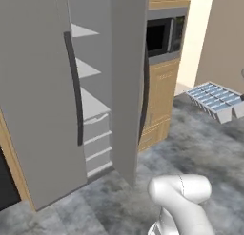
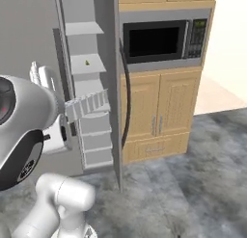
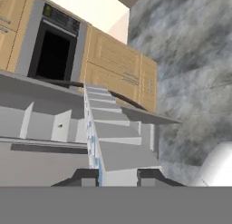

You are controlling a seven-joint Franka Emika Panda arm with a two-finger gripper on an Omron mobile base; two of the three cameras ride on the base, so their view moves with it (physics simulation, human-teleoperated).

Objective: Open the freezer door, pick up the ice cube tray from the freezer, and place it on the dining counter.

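Gripper (image 3: pixel 117 174) clamped on tray (image 1: pixel 217 102) edge, clear of the open freezer (image 1: pixel 90 105); I hold it for carrying to the counter.

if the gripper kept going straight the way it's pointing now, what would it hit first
Likely the open freezer: the gripper, shut on the ice cube tray, points along the tray towards the freezer's shelves, with the microwave alongside. Depth is unclear.

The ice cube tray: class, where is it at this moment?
The ice cube tray is held off the floor in the gripper, out of the open freezer; in the left base view it hangs at far right, beside the wooden cabinets.
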